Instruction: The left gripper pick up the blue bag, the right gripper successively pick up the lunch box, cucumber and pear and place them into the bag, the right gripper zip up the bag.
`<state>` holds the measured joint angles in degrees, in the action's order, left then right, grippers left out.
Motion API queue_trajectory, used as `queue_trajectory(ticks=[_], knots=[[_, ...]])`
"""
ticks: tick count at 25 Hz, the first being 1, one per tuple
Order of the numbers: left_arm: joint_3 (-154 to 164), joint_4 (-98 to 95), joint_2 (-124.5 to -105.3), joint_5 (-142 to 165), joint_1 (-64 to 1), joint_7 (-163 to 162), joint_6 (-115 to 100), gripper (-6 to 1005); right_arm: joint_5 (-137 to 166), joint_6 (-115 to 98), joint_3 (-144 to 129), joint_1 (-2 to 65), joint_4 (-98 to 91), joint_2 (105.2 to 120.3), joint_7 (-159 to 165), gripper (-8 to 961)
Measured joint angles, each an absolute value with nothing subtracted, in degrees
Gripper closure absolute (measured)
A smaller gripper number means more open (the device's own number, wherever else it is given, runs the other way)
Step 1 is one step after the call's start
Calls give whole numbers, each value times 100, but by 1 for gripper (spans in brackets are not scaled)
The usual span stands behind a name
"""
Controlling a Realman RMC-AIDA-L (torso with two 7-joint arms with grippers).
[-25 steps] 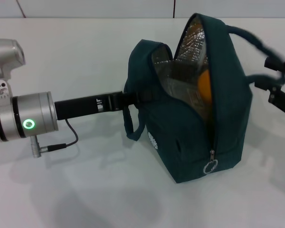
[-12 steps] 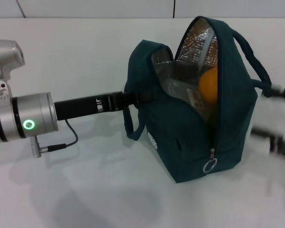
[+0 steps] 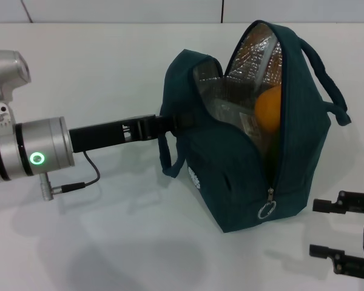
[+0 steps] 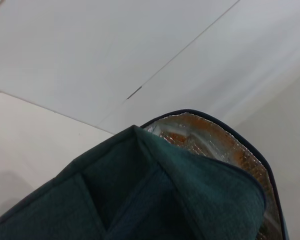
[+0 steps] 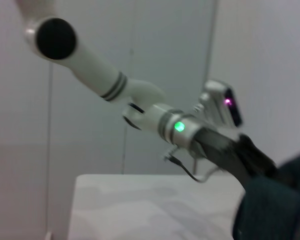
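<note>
This looks like a robot test room or lab rather than a home. A plain white table [image 3: 109,66] stands against bare, pale panelled walls [image 4: 90,50] with thin seams, and a white jointed robot arm [image 5: 105,80] with a glowing green status light reaches over the tabletop.

Dark teal blue bag [image 3: 230,157] with crinkled silver foil lining, an orange-yellow pear inside
</note>
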<state>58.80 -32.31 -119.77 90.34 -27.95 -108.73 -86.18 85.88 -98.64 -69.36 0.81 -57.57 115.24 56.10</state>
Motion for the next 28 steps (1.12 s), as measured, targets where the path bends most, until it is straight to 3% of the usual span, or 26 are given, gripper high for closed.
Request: queue_trajectory(ticks=[18, 28], knots=[[5917, -3235, -11984, 8911, -2806, -10861, -8625, 923, 8721, -9281, -6586, 1271, -3362, 11542, 5235, 385], [5914, -3234, -11979, 8911, -2798, -10840, -8604, 922, 8689, -8877, -7163, 1355, -3260, 11547, 5250, 389]])
